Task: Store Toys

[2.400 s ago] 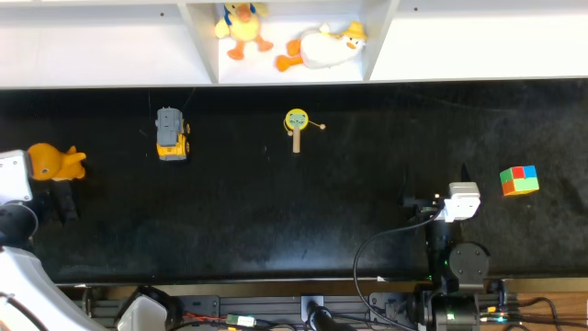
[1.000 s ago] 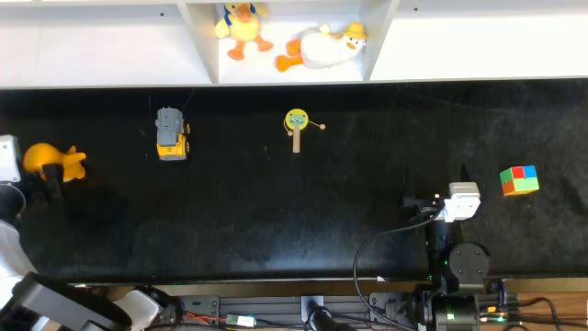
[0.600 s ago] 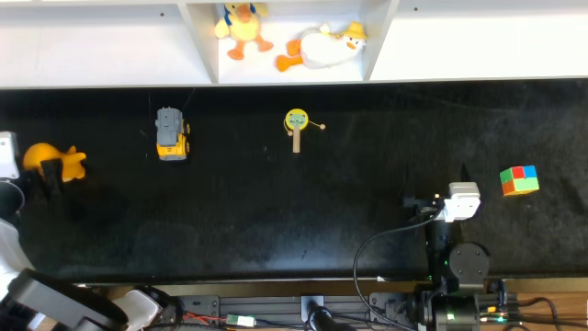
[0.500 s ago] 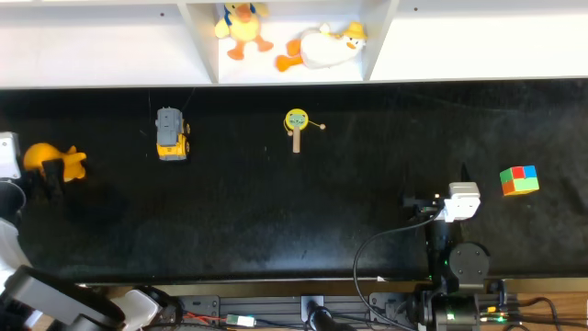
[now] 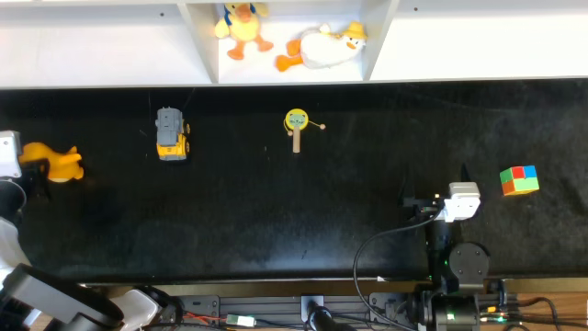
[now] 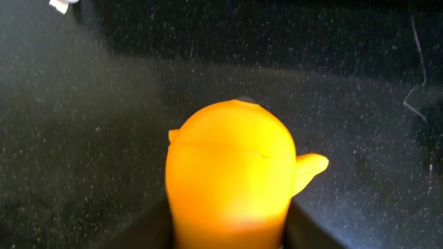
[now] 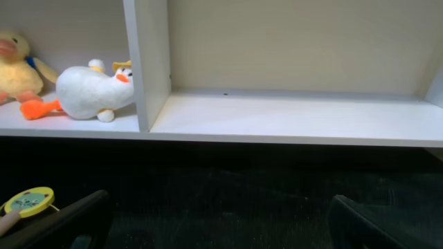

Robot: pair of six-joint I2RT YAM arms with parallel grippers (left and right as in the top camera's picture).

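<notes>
Left jaws clamp orange toy at its base, body sticking out ahead of them. Looks smooth, rounded, light (hollow plastic or rubber, I judge): may slip, so grip low across widest part. Right jaws spread, empty, facing shelf.

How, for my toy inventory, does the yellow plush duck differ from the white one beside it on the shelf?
The yellow plush duck sits upright; the white plush duck lies on its side. The yellow one has something blue at its neck, the white one a yellowish cap. Both have orange feet and share the middle shelf compartment.
</notes>
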